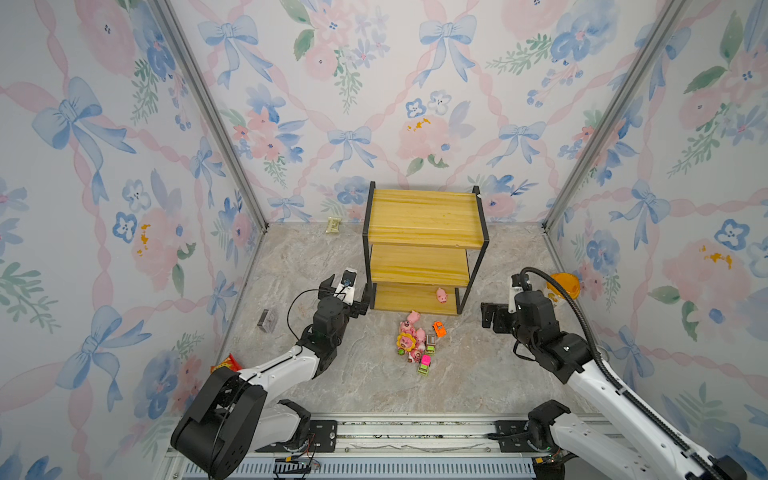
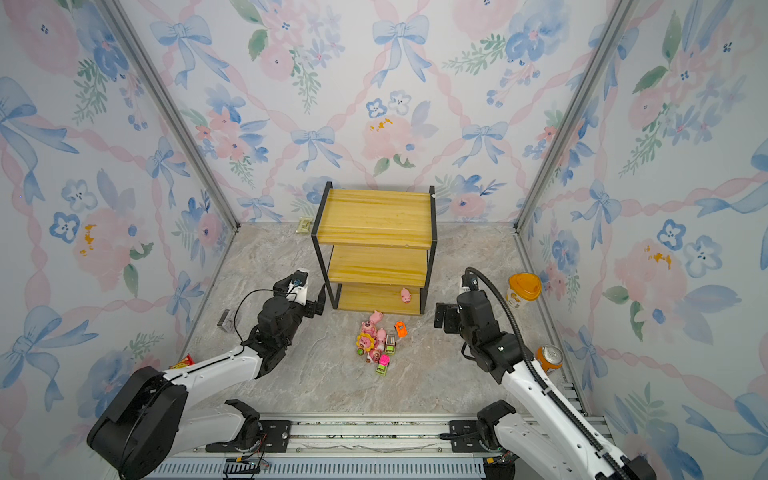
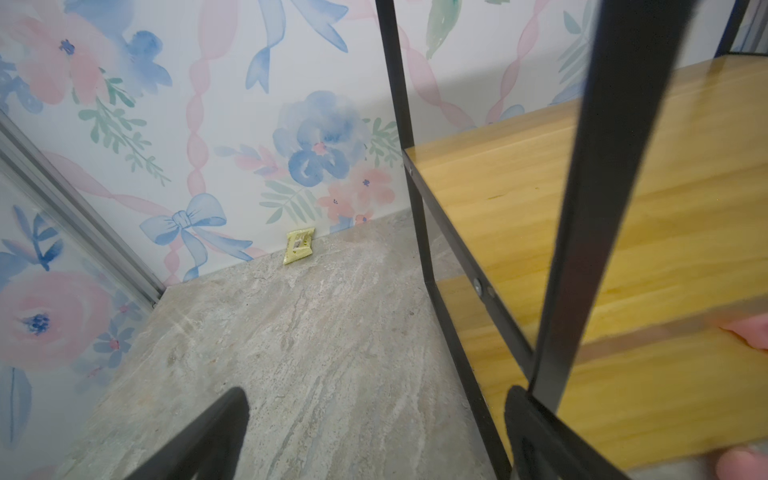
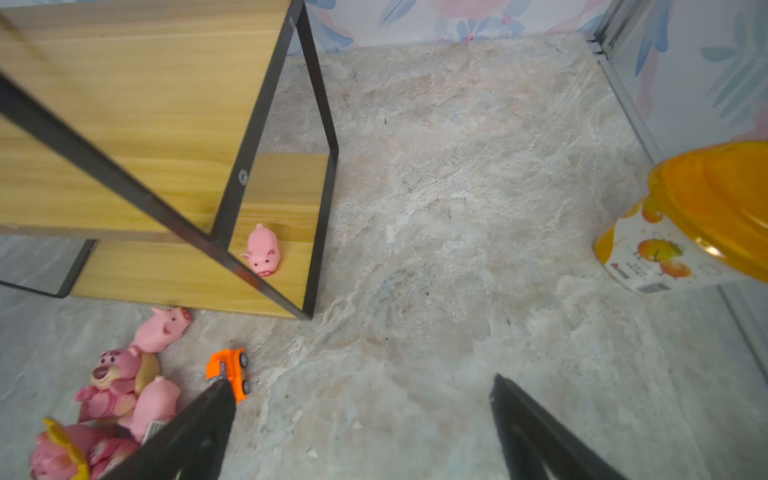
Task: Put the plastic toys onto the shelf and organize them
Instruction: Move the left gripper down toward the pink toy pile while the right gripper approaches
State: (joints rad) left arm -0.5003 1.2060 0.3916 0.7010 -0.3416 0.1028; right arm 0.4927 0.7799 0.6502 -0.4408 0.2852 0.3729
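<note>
The shelf (image 1: pixel 424 216) (image 2: pixel 374 216) (image 4: pixel 124 104) stands at the back middle, with three tan boards in a black frame. One pink pig (image 1: pixel 441 296) (image 2: pixel 406 296) (image 4: pixel 262 249) sits on its bottom board. In front of the shelf, the other plastic toys lie in a pile (image 1: pixel 415 343) (image 2: pixel 375 343), with the sunflower bear (image 1: pixel 406 341) and a pink-green car (image 1: pixel 424 365) among them. An orange car (image 1: pixel 439 329) (image 4: pixel 229 372) lies beside the pile. My left gripper (image 1: pixel 345 293) (image 3: pixel 374 399) is open and empty by the shelf's front left post. My right gripper (image 1: pixel 492 316) (image 4: pixel 361 384) is open and empty, right of the pile.
A yellow-lidded cup (image 2: pixel 524 291) (image 4: pixel 706 220) and a drink can (image 2: pixel 549 357) stand along the right wall. A red snack packet (image 1: pixel 224 365) and a small dark box (image 1: pixel 266 321) lie at the left. A pale packet (image 1: pixel 333 225) (image 3: pixel 298 246) rests against the back wall.
</note>
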